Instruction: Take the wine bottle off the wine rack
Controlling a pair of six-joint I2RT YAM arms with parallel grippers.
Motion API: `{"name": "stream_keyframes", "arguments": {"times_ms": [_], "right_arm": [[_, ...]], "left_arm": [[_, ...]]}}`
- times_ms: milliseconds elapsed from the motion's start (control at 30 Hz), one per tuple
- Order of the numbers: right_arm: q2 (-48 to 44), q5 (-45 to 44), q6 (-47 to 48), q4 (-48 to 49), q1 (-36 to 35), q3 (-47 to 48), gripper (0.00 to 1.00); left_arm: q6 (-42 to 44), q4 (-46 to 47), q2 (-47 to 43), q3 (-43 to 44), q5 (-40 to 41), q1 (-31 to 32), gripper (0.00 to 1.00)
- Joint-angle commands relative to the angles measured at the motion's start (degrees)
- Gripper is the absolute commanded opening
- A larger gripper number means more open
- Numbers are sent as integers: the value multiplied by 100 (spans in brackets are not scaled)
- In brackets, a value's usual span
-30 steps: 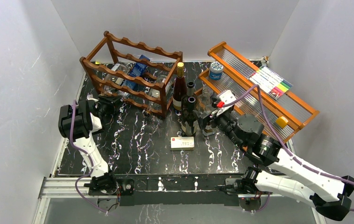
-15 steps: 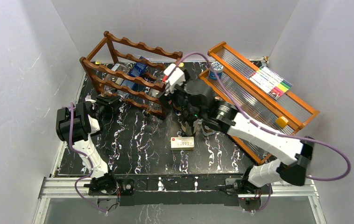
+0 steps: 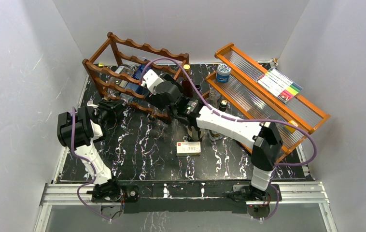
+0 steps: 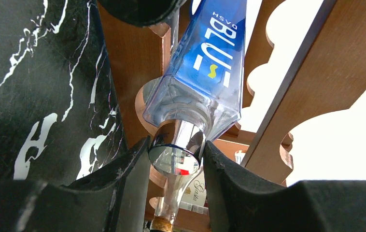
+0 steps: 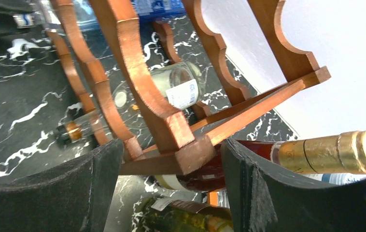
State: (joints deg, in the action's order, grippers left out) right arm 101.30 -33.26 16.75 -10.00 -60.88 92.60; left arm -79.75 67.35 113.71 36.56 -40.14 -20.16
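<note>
Black marble-patterned table (image 3: pixel 137 145), white walls on three sides. From the top view, the wine rack (image 3: pixel 123 72) stands at the rear left with a blue bottle (image 3: pixel 141 72) lying in it. At the rack's near-left end sits the left gripper (image 3: pixel 115 107). At its right end is the right gripper (image 3: pixel 161 99), beside a group of upright bottles (image 3: pixel 195 121). Neither gripper's opening can be read from here.

Left wrist view: the blue bottle (image 4: pixel 205 72), lettered "BLU", lies in a scallop of the wine rack (image 4: pixel 316 72), neck towards the camera. The left gripper (image 4: pixel 176 147) is clenched on its chrome cap (image 4: pixel 174 162), both fingers touching.

Right wrist view: the right gripper (image 5: pixel 171 159) is released, jaws wide, straddling the wine rack (image 5: pixel 171 135) at its end corner. Whether it touches the wood cannot be told. A gold-foiled bottle neck (image 5: pixel 326 152) lies just beyond the right-hand finger.
</note>
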Motion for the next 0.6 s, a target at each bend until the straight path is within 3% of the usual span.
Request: {"name": "stream_keyframes", "arguments": {"times_ms": [0,400,567], "right_arm": [[201,-619,330,515,67,416,82],[808,-572,592,1097,353,563,51],[981,-477,551,1054,425,702,45]], "left_arm": [[-22,0,36,-133,-204,-58,0],[-312,6,-136,-291,-567,-75,0],[-323,4,-378,-505,-811,-112,0]]}}
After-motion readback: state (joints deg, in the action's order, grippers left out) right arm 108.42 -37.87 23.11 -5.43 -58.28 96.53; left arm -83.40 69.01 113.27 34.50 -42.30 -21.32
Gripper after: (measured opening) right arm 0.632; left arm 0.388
